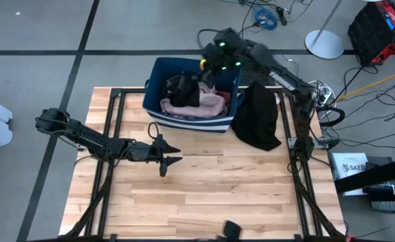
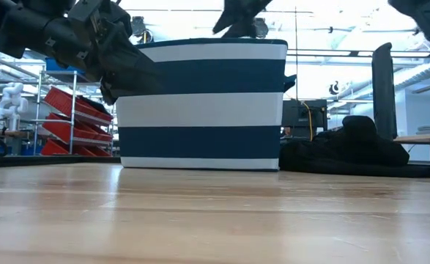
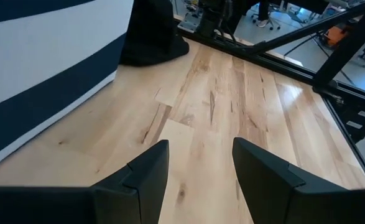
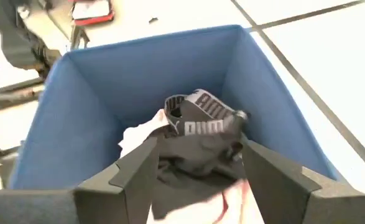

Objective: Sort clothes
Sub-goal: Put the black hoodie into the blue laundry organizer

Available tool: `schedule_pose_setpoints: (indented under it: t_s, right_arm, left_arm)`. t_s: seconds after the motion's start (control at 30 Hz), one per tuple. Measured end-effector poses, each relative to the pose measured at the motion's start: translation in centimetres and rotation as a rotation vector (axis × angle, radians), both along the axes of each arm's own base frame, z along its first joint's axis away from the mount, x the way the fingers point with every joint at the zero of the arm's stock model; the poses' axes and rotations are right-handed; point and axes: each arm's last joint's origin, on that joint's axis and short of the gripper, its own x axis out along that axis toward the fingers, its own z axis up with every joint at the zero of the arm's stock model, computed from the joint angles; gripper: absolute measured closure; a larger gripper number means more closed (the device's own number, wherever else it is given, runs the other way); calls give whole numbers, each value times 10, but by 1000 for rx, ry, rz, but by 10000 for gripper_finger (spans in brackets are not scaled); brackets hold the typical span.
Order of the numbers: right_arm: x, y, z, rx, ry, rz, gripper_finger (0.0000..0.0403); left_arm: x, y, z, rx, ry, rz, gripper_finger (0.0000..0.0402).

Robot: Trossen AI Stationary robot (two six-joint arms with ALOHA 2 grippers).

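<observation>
Clothes are sitting in two spots right now. Most of them are piled inside the dark blue bin (image 1: 158,86) with white stripes at the back of the wooden table (image 1: 204,195): a pale pink garment (image 1: 207,104) is lying on top toward the front, and a black garment (image 4: 198,134) with a lettered waistband is bunching up behind it. A separate black garment (image 1: 258,117) is lying flat on the table just beside the bin, on the right arm's side, and touching its corner from what the high view is showing.

The right gripper (image 4: 198,165) is hanging over the back of the bin, pointing down into it. Its fingers are standing well apart with nothing pinched between them; the black waistband piece is sitting just beyond the fingertips in the wrist view, and I can't tell if they're touching it.

The left gripper (image 1: 172,156) is hovering low over the bare wood in front of the bin, near the bin's front wall but apart from it. Its fingers (image 3: 148,177) are also spread open and holding nothing, just plain tabletop showing between them. In the low view the left arm is showing at the upper left, overlapping the bin's striped side.
</observation>
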Motion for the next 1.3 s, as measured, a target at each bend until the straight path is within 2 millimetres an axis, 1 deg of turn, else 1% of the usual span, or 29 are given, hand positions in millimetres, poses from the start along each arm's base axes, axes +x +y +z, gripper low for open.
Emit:
schedule_pose_setpoints:
  t_s: [0.17, 0.3, 0.4, 0.47, 0.53, 0.67, 0.7, 0.8, 0.87, 0.93, 1.13, 1.23, 1.3]
  right_arm:
    - [-45, 17, 28, 61, 47, -97, 187]
    - [-78, 31, 38, 24, 174, -243, 188]
    - [-98, 37, 38, -6, 312, -383, 188]
    - [-109, 37, 34, 18, 393, -497, 188]
    - [-114, 31, 32, 46, 380, -592, 188]
    - [-129, 28, 16, 120, 428, -669, 188]
    - [-135, 28, 9, 133, 453, -695, 188]
    - [-153, 27, -20, 176, 531, -788, 188]
    - [-166, 28, -42, 208, 553, -837, 188]
    - [-174, 32, -67, 256, 544, -848, 188]
    - [-185, 46, -147, 402, 492, -821, 188]
    - [-187, 55, -187, 486, 522, -801, 188]
    - [-188, 62, -206, 515, 556, -786, 188]
  left_arm:
    - [0, 0, 0, -1, -1, -2, 214]
    - [0, 0, 0, -1, -2, -2, 214]
    - [0, 0, 0, -2, -2, -3, 214]
    - [0, 0, 0, -4, -1, -8, 214]
    - [0, -1, 0, -7, 0, -21, 214]
    - [0, -3, 0, -17, 1, -50, 214]
    - [0, -3, 0, -19, 1, -56, 214]
    - [-1, -5, 0, -25, 3, -66, 214]
    - [-1, -7, 0, -33, 5, -69, 214]
    - [-1, -8, 0, -33, 6, -74, 214]
    - [-1, -8, 0, -37, 6, -73, 214]
    - [-1, -8, 0, -38, 5, -72, 214]
    - [-1, -8, 0, -37, 5, -70, 214]
